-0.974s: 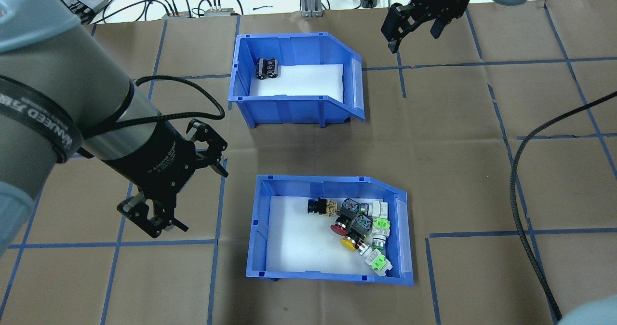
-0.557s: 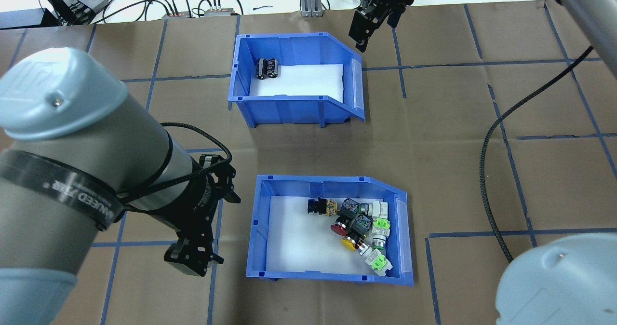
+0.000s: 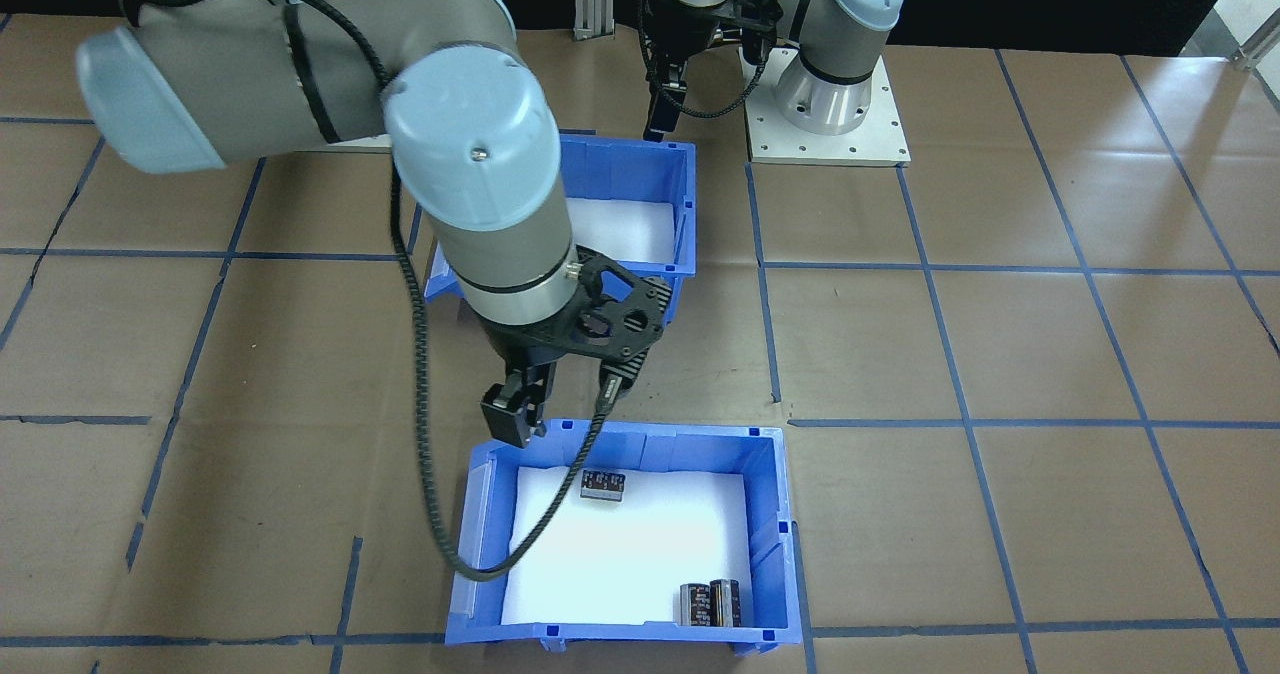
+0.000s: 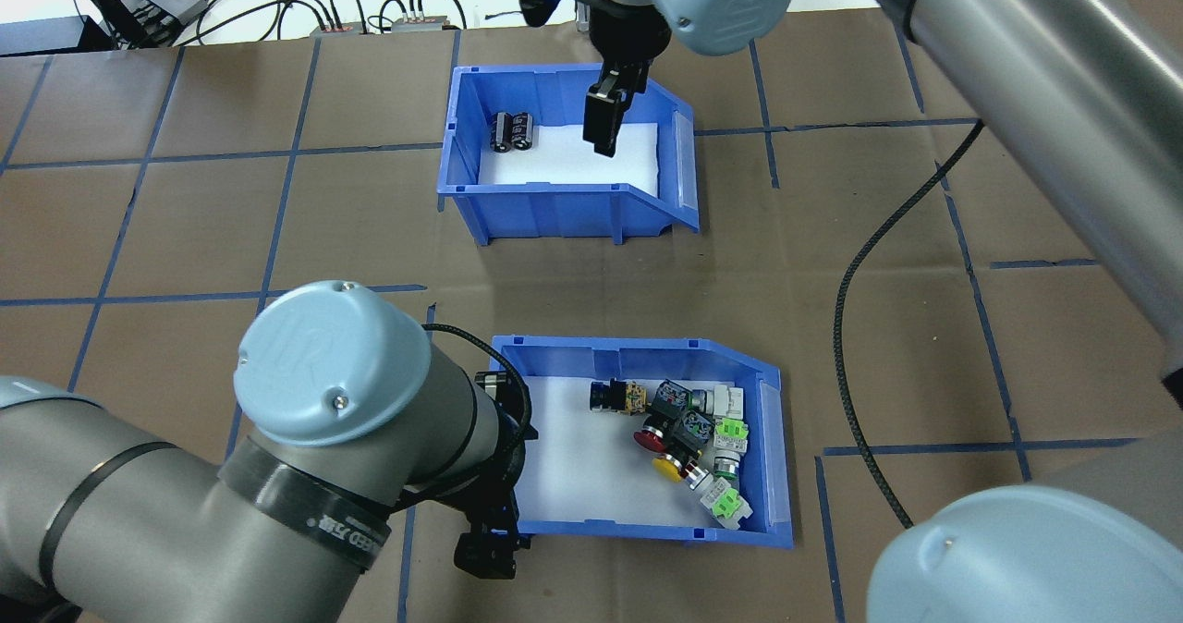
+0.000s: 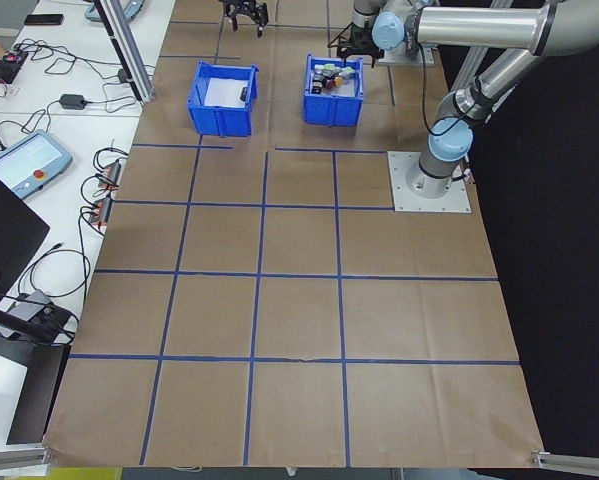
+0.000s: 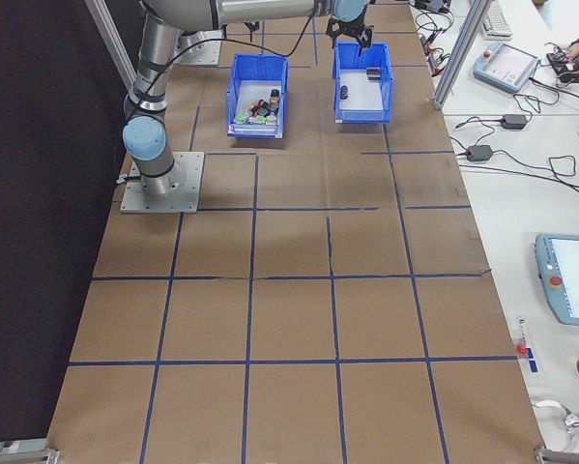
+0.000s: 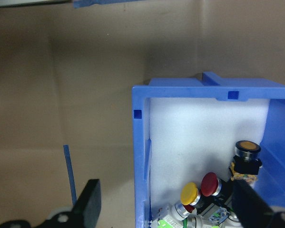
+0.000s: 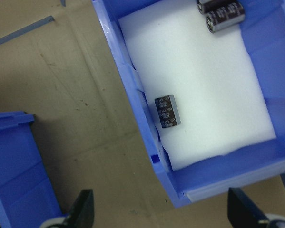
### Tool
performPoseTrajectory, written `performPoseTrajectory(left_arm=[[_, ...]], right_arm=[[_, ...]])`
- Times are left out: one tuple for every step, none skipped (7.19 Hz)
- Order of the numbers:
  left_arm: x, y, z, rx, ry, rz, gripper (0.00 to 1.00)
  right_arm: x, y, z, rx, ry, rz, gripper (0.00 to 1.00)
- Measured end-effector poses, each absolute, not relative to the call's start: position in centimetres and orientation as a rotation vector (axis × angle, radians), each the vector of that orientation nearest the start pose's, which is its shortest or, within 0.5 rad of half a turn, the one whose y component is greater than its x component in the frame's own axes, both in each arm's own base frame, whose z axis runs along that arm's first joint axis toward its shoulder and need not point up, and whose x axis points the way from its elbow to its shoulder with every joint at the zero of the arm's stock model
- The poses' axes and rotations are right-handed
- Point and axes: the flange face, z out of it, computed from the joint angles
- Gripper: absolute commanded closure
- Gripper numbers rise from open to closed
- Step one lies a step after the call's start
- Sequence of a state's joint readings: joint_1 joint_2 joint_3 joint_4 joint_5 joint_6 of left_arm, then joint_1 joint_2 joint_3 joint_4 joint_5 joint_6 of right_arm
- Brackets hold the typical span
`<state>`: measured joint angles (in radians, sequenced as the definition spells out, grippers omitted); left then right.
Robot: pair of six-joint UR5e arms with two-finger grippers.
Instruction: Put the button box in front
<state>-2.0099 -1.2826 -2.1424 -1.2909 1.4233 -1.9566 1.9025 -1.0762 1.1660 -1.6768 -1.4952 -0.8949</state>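
Left fingers: spread wide in the left wrist view, one finger point(image 7: 87, 202) outside the button box point(image 4: 638, 438) wall, the other inside over the foam; they straddle the wall without closing on it, nothing held.
Left gripper: point(image 4: 490, 549) high above the box's closed end, mostly hidden under the arm in the overhead view.
Right fingers: wide apart in the right wrist view, one finger point(image 8: 81, 209) at the lower left, the other at the lower right; empty.
Right gripper: point(image 4: 605, 119) hangs above the second bin point(image 4: 564, 152), over its far wall and foam.
Writing: band on the left arm point(image 4: 305, 512) has white lettering, partly readable, ending in "EED". Print on the black parts is too small to read.
Button box look: blue plastic, sloped open front, white foam liner point(image 4: 573, 447), small square slots in the rim.
Button box place: straight under the left fingers, well apart from the right fingers; nearer the robot than the second bin.
Switches: a cluster point(image 4: 689, 443) of about eight at the open end, away from the left fingers; one red cap point(image 7: 209, 183), one yellow cap point(image 7: 190, 192), one black-bodied with an amber top point(image 7: 247, 147), some green-and-white bodies.
Bins: two, same blue.
Black cylinders: three in the second bin; a pair point(image 4: 511, 131) side by side in one corner, one point(image 8: 167, 111) lying alone on the foam between the right fingers in the right wrist view.
Table: brown paper point(image 4: 878, 281) with a blue tape grid.
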Motion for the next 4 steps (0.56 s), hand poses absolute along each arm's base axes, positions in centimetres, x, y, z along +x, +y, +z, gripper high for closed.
performPoseTrajectory(left_arm=[[-29.7,-25.4,34.5,-2.160,2.305,0.234,0.04],[-30.8,-25.1,33.1,-2.138,2.300,0.239,0.04],[-31.7,-25.3,32.1,-2.160,2.275,0.238,0.04],[-32.4,-25.7,31.2,-2.206,2.234,0.236,0.03]], right_arm=[[38.9,-60.6,38.4,-1.877,2.464,-0.066,0.00],[41.4,-60.3,36.5,-1.971,2.433,-0.078,0.00],[43.5,-59.9,34.6,-2.036,2.410,-0.075,0.00],[44.8,-59.8,33.3,-2.075,2.394,-0.079,0.00]])
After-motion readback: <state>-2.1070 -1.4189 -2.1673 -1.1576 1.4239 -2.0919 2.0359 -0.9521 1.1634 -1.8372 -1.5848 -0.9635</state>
